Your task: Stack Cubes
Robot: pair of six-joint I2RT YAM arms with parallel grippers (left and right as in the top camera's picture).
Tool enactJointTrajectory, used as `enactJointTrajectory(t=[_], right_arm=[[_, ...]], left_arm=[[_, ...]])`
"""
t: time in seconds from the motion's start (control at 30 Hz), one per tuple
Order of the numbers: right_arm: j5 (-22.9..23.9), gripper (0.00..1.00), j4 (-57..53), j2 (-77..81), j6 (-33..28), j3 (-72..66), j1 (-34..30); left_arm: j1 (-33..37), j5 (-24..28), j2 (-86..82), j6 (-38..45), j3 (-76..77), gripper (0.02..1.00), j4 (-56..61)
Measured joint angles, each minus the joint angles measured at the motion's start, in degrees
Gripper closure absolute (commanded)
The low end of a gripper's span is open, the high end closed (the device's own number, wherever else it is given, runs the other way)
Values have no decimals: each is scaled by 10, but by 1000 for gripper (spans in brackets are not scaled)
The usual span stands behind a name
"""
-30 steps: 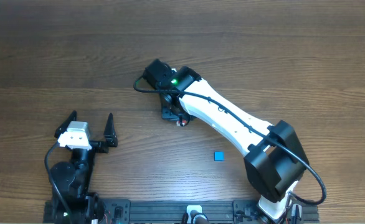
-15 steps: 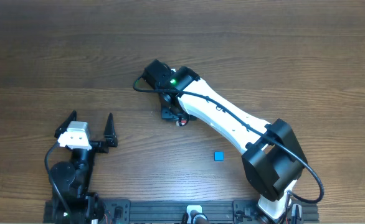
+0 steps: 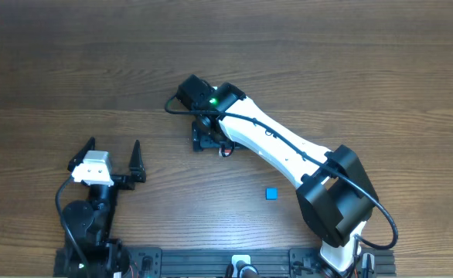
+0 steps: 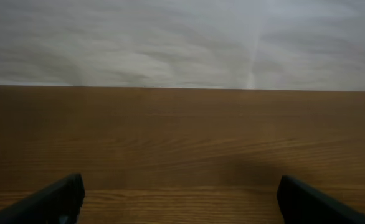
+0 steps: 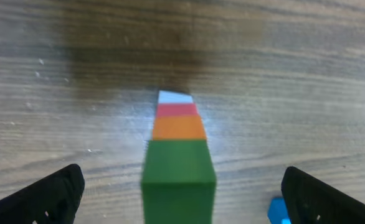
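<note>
Your right gripper (image 5: pixel 182 182) is out over the middle of the brown wooden table (image 3: pixel 350 69), and its jaws are spread wide with nothing held. Between its two fingers, touching neither, you have a stack of four small cubes (image 5: pixel 177 143). The green cube (image 5: pixel 178 174) is on top, the orange cube (image 5: pixel 179 127) sits under it, then the red cube (image 5: pixel 177 110), and the white cube (image 5: pixel 175 97) rests at the bottom on the wood. From above, the right arm's wrist covers most of this stack. A small blue cube (image 3: pixel 270 193) lies alone on the table, nearer to the arm bases and to the right of the stack, well apart from it. Your left gripper (image 3: pixel 112 153) is at the near left, close to its own base. Its fingers are parted wide and hold nothing, with bare wood ahead of them, far from all the cubes.
</note>
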Motion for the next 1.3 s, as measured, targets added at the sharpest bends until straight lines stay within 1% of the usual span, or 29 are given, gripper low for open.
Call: enactJointTrajectory(t=[0.17, 0.27, 0.37, 0.47, 0.57, 0.63, 0.77, 0.9, 0.97, 1.1, 1.3], right_arm=[[-2, 7, -31, -7, -6, 0, 0], [-2, 9, -52, -37, -13, 0, 5], [-2, 9, -86, -97, -26, 0, 33], [5, 9, -101, -136, -30, -4, 63], [9, 9, -100, -179, -28, -36, 93], [11, 9, -90, -210, -21, -83, 103], [16, 9, -51, -252, -4, -174, 102], [17, 9, 22, -304, 13, -279, 99], [17, 9, 58, -328, 26, -318, 93], [18, 7, 89, -366, 57, -400, 68], [17, 9, 130, -368, 78, -485, 40]], left_arm=[[0, 0, 0, 0, 0, 18, 0], [0, 0, 0, 0, 0, 18, 0], [0, 0, 0, 0, 0, 18, 0], [0, 0, 0, 0, 0, 18, 0], [0, 0, 0, 0, 0, 18, 0], [0, 0, 0, 0, 0, 18, 0], [0, 0, 0, 0, 0, 20, 0], [0, 0, 0, 0, 0, 18, 0], [0, 0, 0, 0, 0, 18, 0], [0, 0, 0, 0, 0, 18, 0], [0, 0, 0, 0, 0, 18, 0]])
